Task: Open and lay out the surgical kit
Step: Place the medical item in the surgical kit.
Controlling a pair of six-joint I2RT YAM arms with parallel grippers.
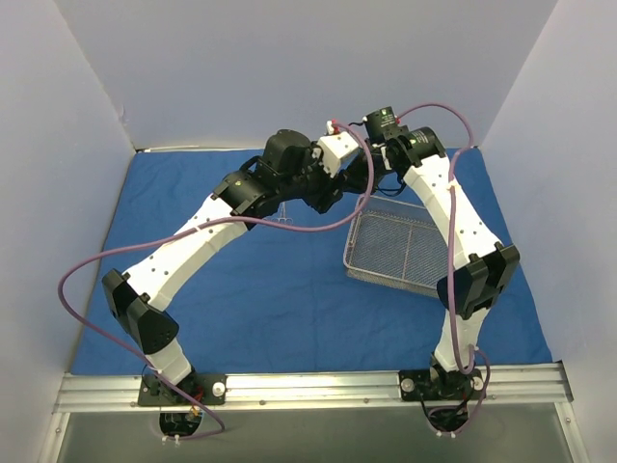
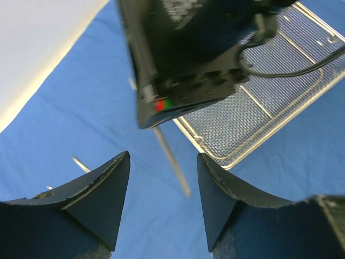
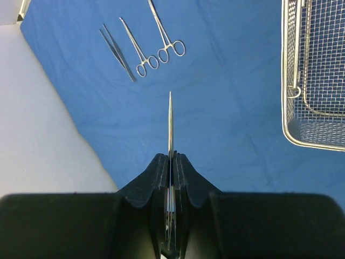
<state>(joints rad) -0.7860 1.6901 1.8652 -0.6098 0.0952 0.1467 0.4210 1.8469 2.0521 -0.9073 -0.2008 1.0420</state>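
Observation:
The blue cloth wrap (image 1: 260,289) lies spread flat over the table. On it, to the right, stands the silver wire-mesh tray (image 1: 390,253), with nothing showing inside. My right gripper (image 3: 171,156) is shut on a thin metal instrument (image 3: 170,121) whose tip points out over the cloth. Past that tip, three more instruments lie side by side: tweezers (image 3: 117,53) and two scissor-handled clamps (image 3: 137,51) (image 3: 164,35). My left gripper (image 2: 163,162) is open. The held instrument (image 2: 172,162) hangs in the gap between its fingers (image 2: 102,189), touching neither.
White walls close in the table at the left, back and right. The tray's near corner (image 2: 226,162) lies just beyond my left fingers. The right gripper's black body (image 2: 188,59) hangs close above the left one. Purple cables loop beside both arms.

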